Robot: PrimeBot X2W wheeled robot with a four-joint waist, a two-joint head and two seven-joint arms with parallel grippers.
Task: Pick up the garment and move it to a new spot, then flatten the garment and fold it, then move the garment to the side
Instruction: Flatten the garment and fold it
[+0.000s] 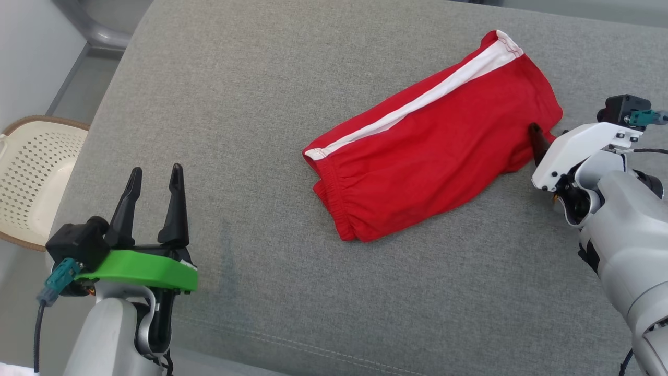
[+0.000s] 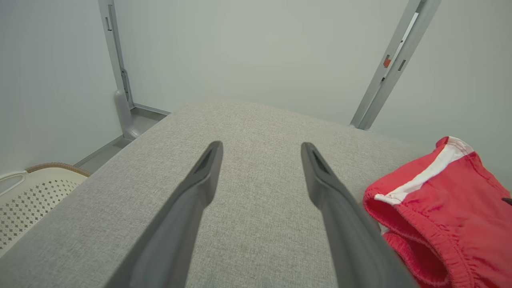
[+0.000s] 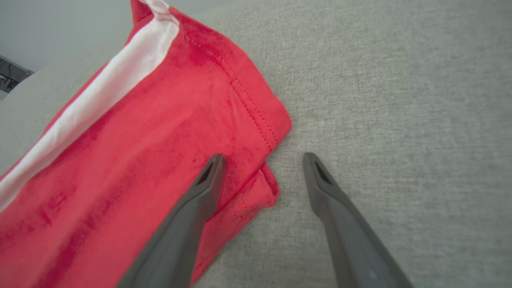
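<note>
Red shorts [image 1: 433, 156] lie unheld; left pincer [image 1: 156, 168] and right pincer [image 3: 263, 158] both spread wide, empty.

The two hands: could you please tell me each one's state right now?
Left hand: open, holding nothing.
Right hand: open at the red shorts' hem, holding nothing.
</note>
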